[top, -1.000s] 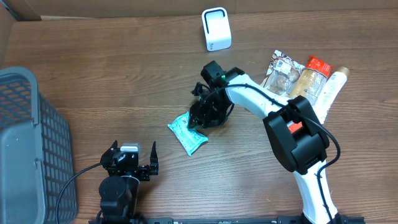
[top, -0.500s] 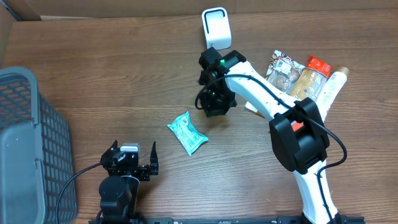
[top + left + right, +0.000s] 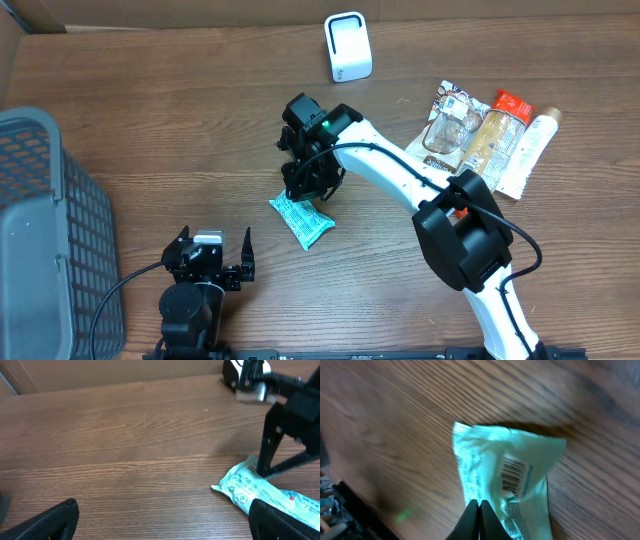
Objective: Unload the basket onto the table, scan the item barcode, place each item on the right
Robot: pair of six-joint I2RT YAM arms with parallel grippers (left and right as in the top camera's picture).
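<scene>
Packet (image 3: pixel 510 475): mint film pouch, flat on the bench (image 3: pixel 150 120) just beneath the right end effector (image 3: pixel 479 510), barcode (image 3: pixel 515 474) facing up. Probably light, soft, crinkly and slippery; best pinched at a sealed end. Right end effector: closed, tips at the packet's end, grip unconfirmed. Left end effector (image 3: pixel 216 245): wide open, empty.

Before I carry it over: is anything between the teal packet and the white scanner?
Nothing visible. Bare tabletop runs from the teal packet to the white scanner; the other packaged goods lie off to the right.
</scene>
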